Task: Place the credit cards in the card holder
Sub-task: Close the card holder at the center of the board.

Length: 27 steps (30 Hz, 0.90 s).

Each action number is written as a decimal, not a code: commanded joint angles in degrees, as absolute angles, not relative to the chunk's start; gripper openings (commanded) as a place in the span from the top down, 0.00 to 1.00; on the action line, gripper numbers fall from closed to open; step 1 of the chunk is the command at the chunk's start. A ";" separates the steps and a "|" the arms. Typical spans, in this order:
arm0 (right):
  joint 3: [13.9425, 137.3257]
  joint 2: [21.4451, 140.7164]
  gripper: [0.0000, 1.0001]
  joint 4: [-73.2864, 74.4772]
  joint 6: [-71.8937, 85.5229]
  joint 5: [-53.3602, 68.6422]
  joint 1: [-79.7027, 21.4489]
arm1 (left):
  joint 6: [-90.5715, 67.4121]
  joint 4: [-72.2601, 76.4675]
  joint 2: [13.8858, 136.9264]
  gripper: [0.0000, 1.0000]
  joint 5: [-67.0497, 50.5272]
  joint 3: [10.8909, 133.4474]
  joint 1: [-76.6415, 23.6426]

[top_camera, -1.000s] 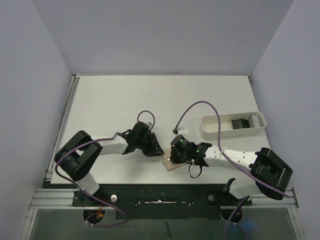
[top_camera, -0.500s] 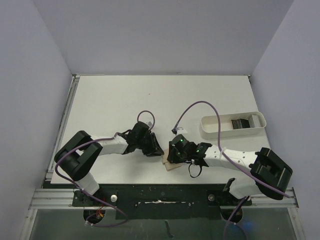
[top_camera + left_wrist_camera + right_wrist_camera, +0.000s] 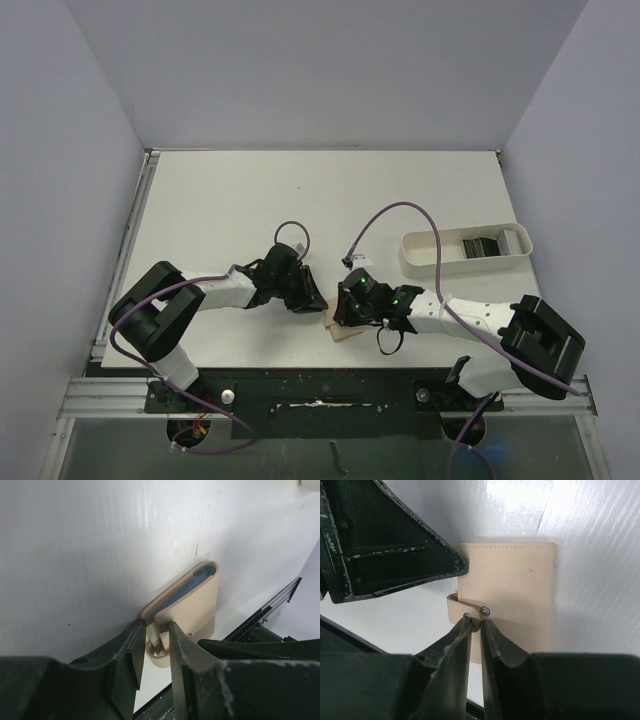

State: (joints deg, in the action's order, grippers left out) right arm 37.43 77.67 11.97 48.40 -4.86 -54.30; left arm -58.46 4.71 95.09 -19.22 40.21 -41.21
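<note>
The tan card holder (image 3: 347,330) lies folded shut on the table near the front edge, between my two grippers. In the left wrist view its blue lining shows at the fold (image 3: 197,577). My left gripper (image 3: 313,300) (image 3: 156,630) is shut on the near edge of the card holder (image 3: 192,605). My right gripper (image 3: 343,312) (image 3: 475,621) is shut on the snap strap (image 3: 457,611) that wraps round the card holder (image 3: 512,585). The dark credit cards (image 3: 483,245) lie stacked in the white tray at the right.
The white oblong tray (image 3: 420,262) stands at the right of the table. A purple cable (image 3: 400,210) loops over the table from the right arm. The black front rail (image 3: 320,385) runs in front of the card holder.
My right gripper has shifted slightly left and up at the strap. The left gripper and the card holder have barely moved.
</note>
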 commanded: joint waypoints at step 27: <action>38.96 77.00 1.00 9.50 44.03 -8.25 -53.11 | -57.00 3.05 95.92 0.76 -17.40 40.88 -41.36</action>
